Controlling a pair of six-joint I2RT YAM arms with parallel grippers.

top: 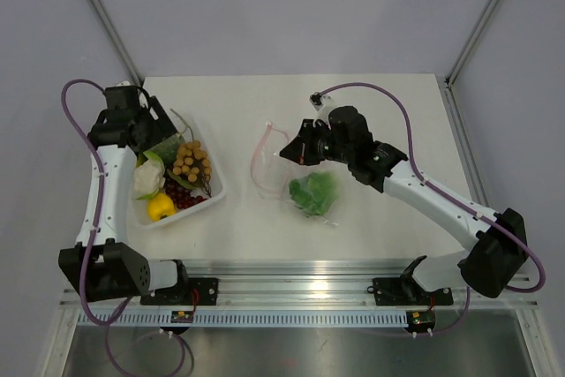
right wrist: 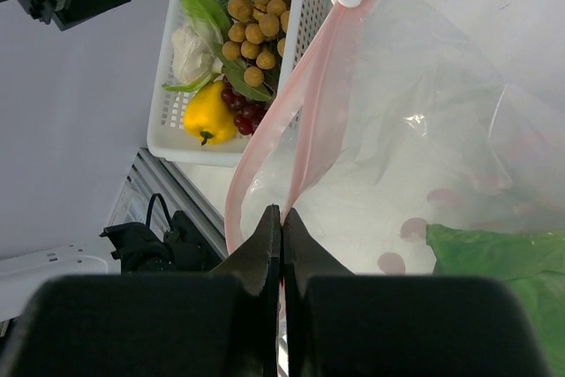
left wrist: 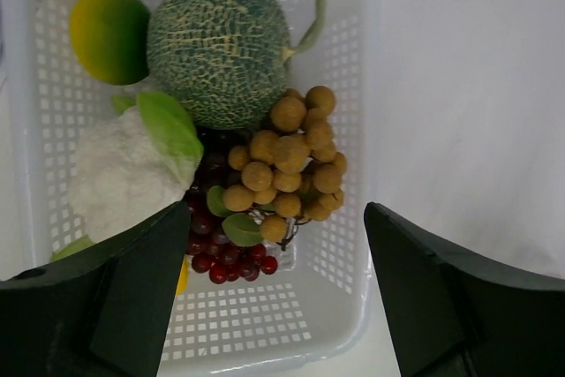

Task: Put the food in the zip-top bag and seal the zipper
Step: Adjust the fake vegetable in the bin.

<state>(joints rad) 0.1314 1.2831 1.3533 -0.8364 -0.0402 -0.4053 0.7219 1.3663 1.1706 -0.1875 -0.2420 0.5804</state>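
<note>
Left gripper (left wrist: 275, 249): released, above tray (left wrist: 265, 342). Tray holds one melon (left wrist: 219, 46), one white vegetable (left wrist: 119, 174), one tan-ball bunch (left wrist: 287, 165), one grape bunch (left wrist: 225, 258), one yellow piece (right wrist: 209, 116), one green-yellow piece. Right of tray: one bag (top: 282, 174), one lettuce (top: 313, 192) inside. Zipper (top: 259, 161) runs far-to-near, mouth faces tray. Right gripper (right wrist: 281, 218): clenched on zipper.

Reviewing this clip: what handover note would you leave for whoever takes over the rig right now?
Left gripper: open, above the basket, holding nothing.
Right gripper: shut on the zipper of the bag, mouth open.
Done: lettuce in bag.
To do: brown ball bunch, grapes, white vegetable, yellow piece lie in the basket; bag them, then seal the zipper.
</note>
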